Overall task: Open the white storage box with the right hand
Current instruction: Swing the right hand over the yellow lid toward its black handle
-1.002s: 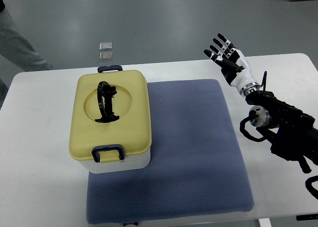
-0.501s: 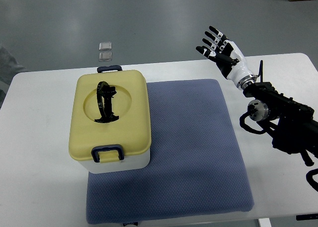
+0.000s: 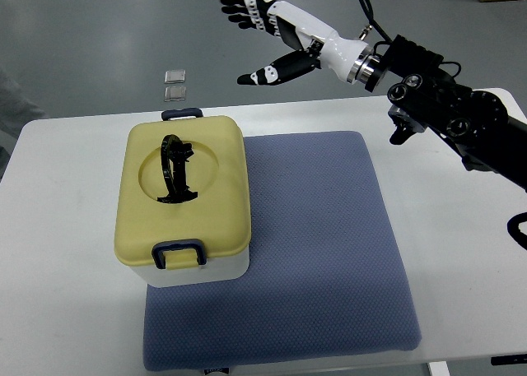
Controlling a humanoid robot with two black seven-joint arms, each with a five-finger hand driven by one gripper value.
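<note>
The storage box (image 3: 183, 203) has a white body and a pale yellow lid, with a black folding handle (image 3: 174, 170) lying in the lid's round recess. Dark blue latches sit at its near (image 3: 178, 253) and far (image 3: 182, 112) ends. It stands closed on the left part of a blue-grey mat (image 3: 313, 244). My right hand (image 3: 263, 39) is open, fingers spread, held in the air beyond the table's far edge, above and to the right of the box and apart from it. Its arm (image 3: 445, 104) comes in from the right.
The white table (image 3: 66, 252) carries the mat and box. Two small clear squares (image 3: 174, 83) lie on the grey floor beyond the far edge. A bit of a person's clothing shows at the left edge (image 3: 10, 104).
My right hand has swung up and far to the left, from over the table's right rear corner to above the far edge near the box. The box has not moved.
</note>
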